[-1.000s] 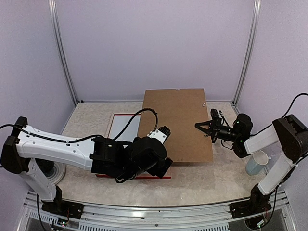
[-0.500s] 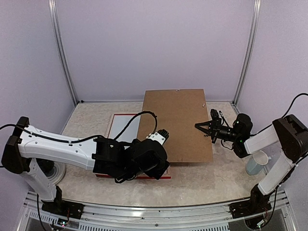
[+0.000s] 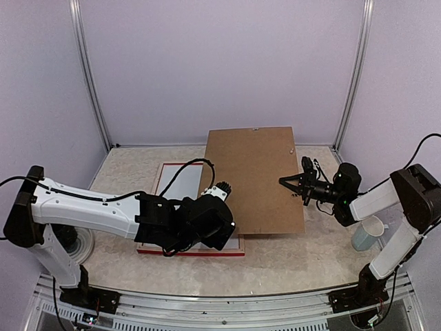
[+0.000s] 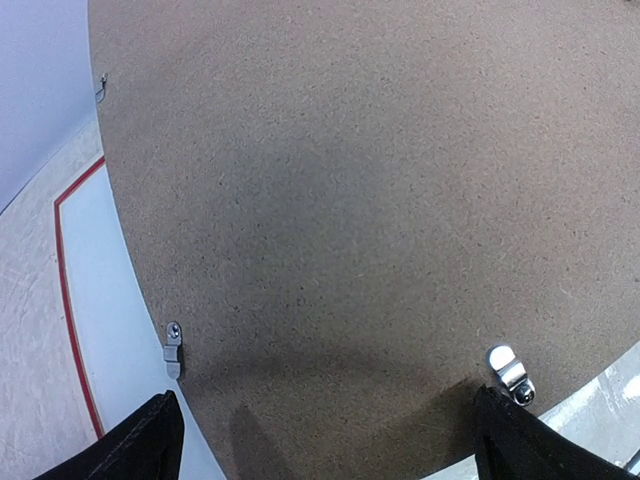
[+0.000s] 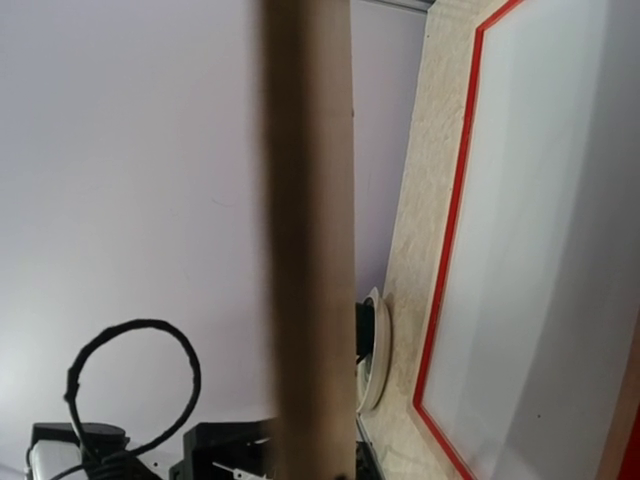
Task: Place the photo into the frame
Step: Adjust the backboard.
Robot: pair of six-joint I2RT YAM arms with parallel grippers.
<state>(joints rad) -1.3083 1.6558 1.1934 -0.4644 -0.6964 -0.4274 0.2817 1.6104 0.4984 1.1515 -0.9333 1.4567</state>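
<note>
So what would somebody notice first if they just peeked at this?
A big brown board fills the middle, pinched at its right edge by the right tool, which is shut on it. Partly beneath it, to the left, lies a red frame with a pale inside. The left tool hangs wide open at the board's near left corner, above the frame.

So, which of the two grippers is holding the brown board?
The right gripper: it is shut on the right edge of the board. The left gripper stands wide open by its near edge, gripping nothing.
</note>
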